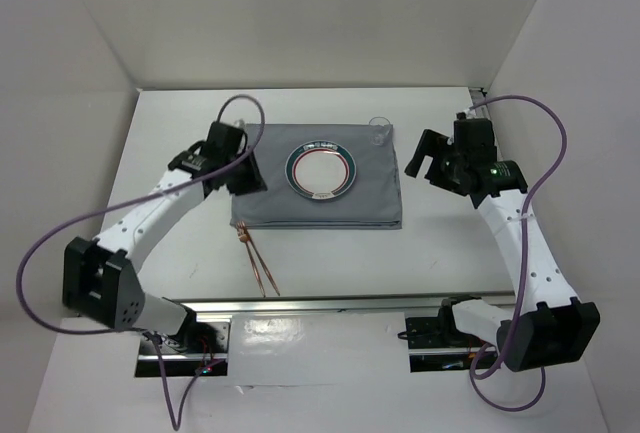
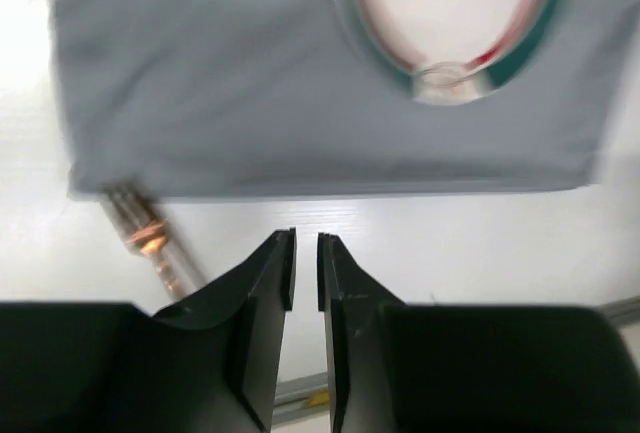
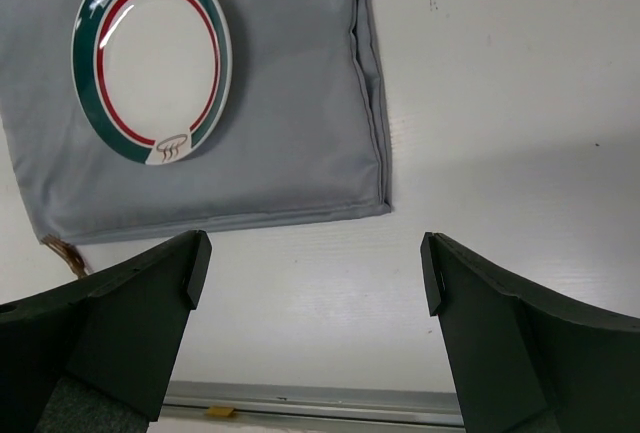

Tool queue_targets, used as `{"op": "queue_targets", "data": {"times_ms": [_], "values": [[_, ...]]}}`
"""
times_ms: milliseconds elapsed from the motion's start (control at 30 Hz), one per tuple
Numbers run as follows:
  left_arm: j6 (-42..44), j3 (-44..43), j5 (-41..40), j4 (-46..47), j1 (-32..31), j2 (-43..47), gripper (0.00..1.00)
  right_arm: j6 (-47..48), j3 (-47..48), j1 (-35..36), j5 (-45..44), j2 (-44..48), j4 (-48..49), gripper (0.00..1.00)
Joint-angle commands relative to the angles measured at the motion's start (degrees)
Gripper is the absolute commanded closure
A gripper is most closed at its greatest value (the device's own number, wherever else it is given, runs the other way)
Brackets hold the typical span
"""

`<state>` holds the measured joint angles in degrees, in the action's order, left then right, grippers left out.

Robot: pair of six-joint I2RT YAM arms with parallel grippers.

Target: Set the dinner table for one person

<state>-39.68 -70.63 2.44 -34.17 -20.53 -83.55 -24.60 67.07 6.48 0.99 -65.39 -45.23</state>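
The white dinner table [image 1: 450,243] carries a grey cloth mat [image 1: 375,203]. A white plate with a green and red rim [image 1: 322,170] sits on the mat. My left gripper [image 1: 250,178] hovers over the mat's left edge, its jaws almost together with nothing between them [image 2: 305,248]. In the left wrist view the mat [image 2: 250,83] and plate [image 2: 445,13] lie ahead. My right gripper [image 1: 425,160] is wide open and empty to the right of the mat, above bare table [image 3: 315,268]. The right wrist view shows the plate [image 3: 150,73] on the mat [image 3: 290,103].
Thin copper-coloured utensils [image 1: 258,263] lie on the table in front of the mat's near left corner, also in the left wrist view [image 2: 150,238]. A clear glass [image 1: 379,133] stands at the mat's far right corner. White walls enclose the table; a metal rail [image 1: 330,303] runs along the near edge.
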Motion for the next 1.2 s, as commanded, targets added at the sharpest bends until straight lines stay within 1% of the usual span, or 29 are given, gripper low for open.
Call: {"op": "queue_targets", "data": {"times_ms": [0,67,100,200,300,433,567,667,800,900,933,1000,1067,1100,1167], "values": [[-5.9,16.3,-2.5,0.9,-0.6,5.8,0.68,-0.4,-0.8,-0.3,1.7,1.4,1.6,0.00],[-7.1,21.0,-4.2,1.5,-2.1,8.7,0.68,-0.4,-0.8,-0.3,2.3,0.9,2.3,0.00],[-8.5,23.9,-5.4,1.5,-2.1,9.6,0.66,-0.4,-0.8,-0.3,2.3,0.9,2.3,0.00],[-9.9,27.9,-5.5,0.7,-2.7,12.9,0.65,-0.4,-0.8,-0.3,2.9,0.9,2.9,0.00],[-11.0,30.0,-4.8,2.4,-2.7,14.0,0.58,-0.4,-0.3,-0.3,3.6,0.9,2.9,0.00],[-11.6,32.0,-4.3,3.9,-2.7,11.1,0.58,-0.4,-0.3,-0.3,4.7,0.9,3.4,0.00],[-11.7,33.3,-4.3,7.7,-2.7,8.7,0.58,-0.4,-0.8,-0.3,4.0,1.4,2.9,0.00],[-11.7,33.8,-5.4,8.4,-2.7,6.6,0.58,0.2,-0.8,-0.3,4.0,1.4,2.3,0.00],[-12.3,33.8,-6.1,9.0,-2.7,4.9,0.61,0.2,-0.8,-0.3,4.0,1.4,2.3,0.00],[-12.3,33.8,-6.9,9.6,-2.7,3.7,0.69,0.2,-0.8,-0.3,4.0,1.4,2.3,0.00],[-12.3,33.8,-7.8,8.9,-2.7,3.1,0.76,0.2,-0.3,-0.3,4.0,1.4,2.3,0.00],[-12.8,31.9,-9.4,6.5,-2.7,3.1,0.87,0.2,-0.3,-0.3,4.0,1.4,2.3,0.00],[-12.8,30.6,-9.9,4.5,-2.7,5.2,0.97,0.2,-0.3,-0.3,4.0,1.4,2.3,0.00],[-12.3,28.8,-10.7,2.5,-2.7,5.8,1.00,0.2,-0.3,-0.3,4.0,1.4,2.3,0.00],[-12.3,26.3,-11.5,-0.7,-2.7,7.0,1.00,0.2,-0.3,-0.3,3.5,1.4,2.3,0.00]]}}
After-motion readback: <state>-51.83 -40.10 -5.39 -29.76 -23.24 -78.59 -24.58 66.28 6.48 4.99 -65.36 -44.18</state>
